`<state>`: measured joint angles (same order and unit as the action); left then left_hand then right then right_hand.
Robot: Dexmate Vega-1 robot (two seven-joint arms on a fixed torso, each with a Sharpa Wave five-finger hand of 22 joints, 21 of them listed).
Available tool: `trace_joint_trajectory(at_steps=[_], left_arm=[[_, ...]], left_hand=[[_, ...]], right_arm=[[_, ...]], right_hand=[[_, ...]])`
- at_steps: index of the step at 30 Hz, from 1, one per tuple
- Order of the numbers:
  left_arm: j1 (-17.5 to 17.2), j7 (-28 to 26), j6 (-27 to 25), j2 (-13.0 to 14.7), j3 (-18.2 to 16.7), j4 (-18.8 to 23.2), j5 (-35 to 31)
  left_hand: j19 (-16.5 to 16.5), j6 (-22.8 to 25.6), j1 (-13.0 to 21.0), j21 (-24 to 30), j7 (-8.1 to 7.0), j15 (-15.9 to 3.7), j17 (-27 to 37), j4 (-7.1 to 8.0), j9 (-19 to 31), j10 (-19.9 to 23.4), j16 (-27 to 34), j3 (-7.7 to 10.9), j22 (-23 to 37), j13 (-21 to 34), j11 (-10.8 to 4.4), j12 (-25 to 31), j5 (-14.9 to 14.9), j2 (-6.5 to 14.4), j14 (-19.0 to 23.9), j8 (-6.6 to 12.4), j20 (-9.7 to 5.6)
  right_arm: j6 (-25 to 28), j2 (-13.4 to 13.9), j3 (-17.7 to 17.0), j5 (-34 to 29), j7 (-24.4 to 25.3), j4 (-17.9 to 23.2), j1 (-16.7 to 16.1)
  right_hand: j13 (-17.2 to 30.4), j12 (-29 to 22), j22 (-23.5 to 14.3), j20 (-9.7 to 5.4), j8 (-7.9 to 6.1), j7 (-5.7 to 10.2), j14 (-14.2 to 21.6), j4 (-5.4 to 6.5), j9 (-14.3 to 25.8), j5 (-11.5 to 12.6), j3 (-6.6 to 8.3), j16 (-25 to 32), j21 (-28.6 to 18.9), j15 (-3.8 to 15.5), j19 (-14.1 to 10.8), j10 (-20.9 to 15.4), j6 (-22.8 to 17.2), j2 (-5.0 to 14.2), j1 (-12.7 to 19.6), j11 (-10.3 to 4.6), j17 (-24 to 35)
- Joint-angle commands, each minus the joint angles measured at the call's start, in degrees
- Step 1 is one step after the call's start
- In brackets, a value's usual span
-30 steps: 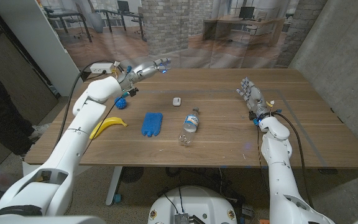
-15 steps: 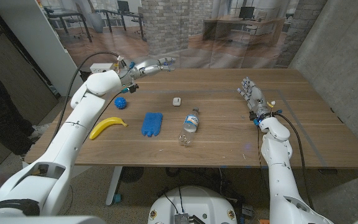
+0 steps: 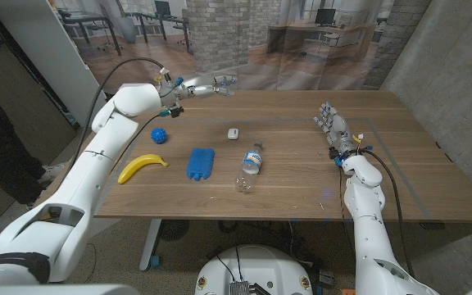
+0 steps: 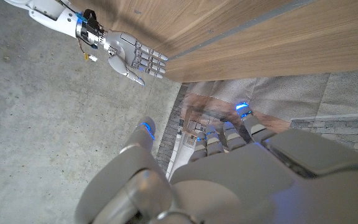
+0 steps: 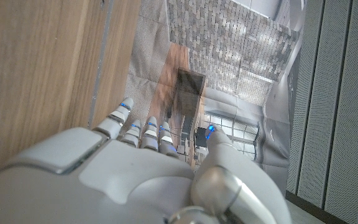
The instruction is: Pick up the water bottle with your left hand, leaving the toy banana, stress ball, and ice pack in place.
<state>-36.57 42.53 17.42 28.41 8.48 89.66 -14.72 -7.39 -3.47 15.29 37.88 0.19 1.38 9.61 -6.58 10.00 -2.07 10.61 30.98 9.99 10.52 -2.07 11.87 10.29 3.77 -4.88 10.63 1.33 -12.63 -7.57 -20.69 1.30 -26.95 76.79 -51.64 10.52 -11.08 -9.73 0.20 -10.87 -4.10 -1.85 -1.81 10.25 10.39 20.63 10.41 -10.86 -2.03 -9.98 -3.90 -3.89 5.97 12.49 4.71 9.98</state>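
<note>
Your left hand (image 3: 206, 84) hangs over the table's (image 3: 301, 176) back edge, near the middle, fingers spread wide, holding nothing. The bottle (image 3: 252, 159) lies on its side mid-table, well apart from it, with the ice pack (image 3: 201, 162) just beside, then the banana (image 3: 140, 166) and ball (image 3: 160, 135). Your right hand (image 3: 333, 129) stands open, fingers apart, empty.
</note>
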Motion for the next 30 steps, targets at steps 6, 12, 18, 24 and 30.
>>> trace_joint_trajectory(at_steps=[6,12,18,24,30], left_arm=[[3.96,4.67,3.19,1.45,2.52,-0.18,-2.21],[4.79,5.76,4.76,1.82,2.81,-0.13,-2.56],[5.89,7.01,6.08,2.11,3.3,-0.08,-3.08],[7.3,8.74,7.52,2.49,4.01,0.33,-3.63],[8.56,10.52,8.46,2.65,4.76,0.45,-4.0]], left_hand=[[0.77,0.53,1.36,-0.39,-0.03,-0.26,0.16,-1.09,0.14,0.52,0.11,0.14,0.22,0.32,-0.42,0.4,-0.07,-0.21,0.24,0.34,-0.26],[0.88,0.67,1.67,-0.52,-0.11,-0.42,0.16,-1.38,0.15,0.61,0.15,0.12,0.23,0.32,-0.57,0.4,-0.09,-0.3,0.44,0.35,-0.21],[1.2,1.08,2.24,-0.75,-0.54,-0.79,0.17,-1.88,0.16,0.97,0.15,0.02,0.24,0.32,-0.88,0.46,-0.14,-0.52,0.64,0.4,-0.5],[1.37,1.27,2.61,-0.95,-0.96,-1.05,0.17,-2.17,0.16,1.18,0.15,-0.11,0.25,0.32,-1.3,0.48,-0.18,-0.75,0.79,0.39,-0.79],[1.51,0.74,3.05,-1.19,-0.9,-1.24,0.17,-2.48,0.16,1.06,0.12,-0.26,0.25,0.33,-1.09,0.37,-0.2,-1.11,0.88,0.11,-0.95]], right_arm=[[-1.24,0.02,0.07,0.16,0.55,-0.47,0.1],[-1.75,0.09,0.13,0.26,0.79,-0.44,0.2],[-2.27,0.06,0.35,0.34,1.01,-0.78,0.37],[-2.76,-0.21,0.54,0.46,1.43,-0.73,0.17],[-3.34,-0.56,0.64,0.65,1.98,-0.55,-0.3]], right_hand=[[0.17,-0.23,-0.18,0.28,-0.32,-0.19,0.15,-0.37,0.23,0.02,0.07,0.46,-0.34,-0.29,-0.41,-0.38,-0.52,0.18,0.37,-0.05,0.29],[0.17,-0.28,-0.17,0.24,-0.39,-0.09,0.37,-0.45,0.24,0.02,-0.03,0.53,-0.38,-0.25,-0.53,-0.58,-0.79,0.11,0.34,-0.11,0.28],[0.17,-0.32,-0.17,0.25,-0.43,-0.09,0.47,-0.49,0.24,0.01,-0.15,0.55,-0.39,-0.28,-0.58,-0.78,-1.02,0.08,0.27,-0.17,0.28],[0.17,-0.36,-0.17,0.26,-0.41,-0.15,0.52,-0.54,0.24,0.01,-0.21,0.55,-0.39,-0.32,-0.59,-0.96,-1.05,0.08,0.24,-0.14,0.28],[0.17,-0.35,-0.17,0.28,-0.41,-0.16,0.56,-0.58,0.25,0.02,-0.26,0.55,-0.39,-0.31,-0.62,-1.0,-1.14,0.11,0.21,-0.12,0.28]])
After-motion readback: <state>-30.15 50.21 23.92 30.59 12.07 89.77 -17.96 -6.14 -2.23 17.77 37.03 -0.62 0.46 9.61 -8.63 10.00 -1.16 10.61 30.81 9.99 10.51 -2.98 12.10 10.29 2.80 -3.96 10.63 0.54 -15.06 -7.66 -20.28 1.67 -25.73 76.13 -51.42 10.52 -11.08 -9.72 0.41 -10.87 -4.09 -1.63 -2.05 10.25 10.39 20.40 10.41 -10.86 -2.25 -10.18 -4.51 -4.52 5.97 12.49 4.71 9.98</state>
